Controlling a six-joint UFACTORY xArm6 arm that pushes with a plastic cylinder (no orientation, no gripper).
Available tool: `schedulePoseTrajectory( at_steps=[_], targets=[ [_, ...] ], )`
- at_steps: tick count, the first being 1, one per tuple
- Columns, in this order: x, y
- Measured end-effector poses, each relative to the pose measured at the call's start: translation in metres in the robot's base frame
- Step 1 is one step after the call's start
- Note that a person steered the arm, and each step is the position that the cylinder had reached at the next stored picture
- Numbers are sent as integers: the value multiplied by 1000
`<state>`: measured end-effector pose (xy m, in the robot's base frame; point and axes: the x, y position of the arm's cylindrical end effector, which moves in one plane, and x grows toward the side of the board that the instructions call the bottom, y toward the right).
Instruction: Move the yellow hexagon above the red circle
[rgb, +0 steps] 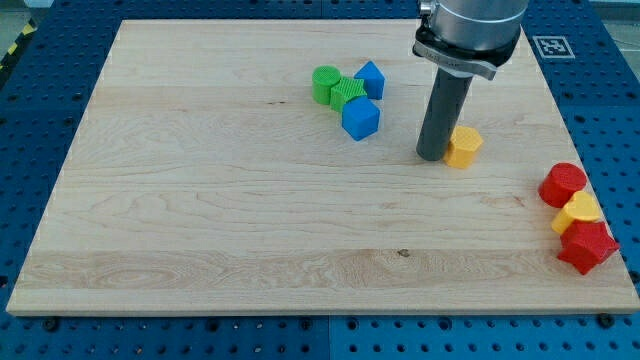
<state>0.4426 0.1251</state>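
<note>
The yellow hexagon (464, 146) lies on the wooden board (200, 200) at the view's upper right. My tip (432, 157) rests on the board right against the hexagon's left side. The red circle (563, 184) lies near the board's right edge, down and to the right of the hexagon, well apart from it. The rod rises from the tip to the arm's grey housing (470, 30) at the view's top.
Below the red circle a second yellow block (578, 212) and a red star-like block (586, 246) sit touching in a column. A cluster of two green blocks (326, 84) (348, 93) and two blue blocks (370, 78) (361, 118) lies at top centre.
</note>
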Motion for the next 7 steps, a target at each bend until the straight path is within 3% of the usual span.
schedulePoseTrajectory(
  at_steps=[6,7],
  targets=[
    [-2,92],
    [-27,92]
  ],
)
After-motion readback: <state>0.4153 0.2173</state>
